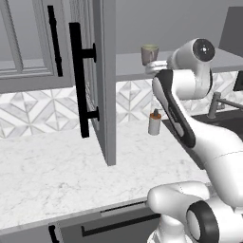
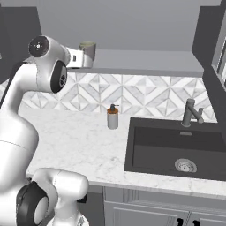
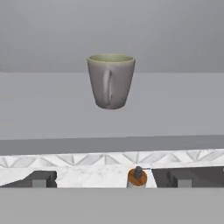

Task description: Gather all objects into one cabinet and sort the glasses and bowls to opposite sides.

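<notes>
The grey ceramic-looking mug with an olive-green rim (image 3: 110, 81) stands upright on the grey shelf (image 3: 43, 105), handle facing the wide-open two-finger gripper (image 3: 110, 179) just short of it, and, likely rigid, smooth and breakable, seems best gripped across its body.

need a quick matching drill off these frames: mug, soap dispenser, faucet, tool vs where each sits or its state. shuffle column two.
Column one:
1. grey mug
2. soap dispenser
3. faucet
4. tool

Column two:
A. on the marble counter, left of the sink
B. open, aimed at the mug
C. upright on the grey shelf
D. behind the dark sink basin

Pairs: 1-C, 2-A, 3-D, 4-B
</notes>
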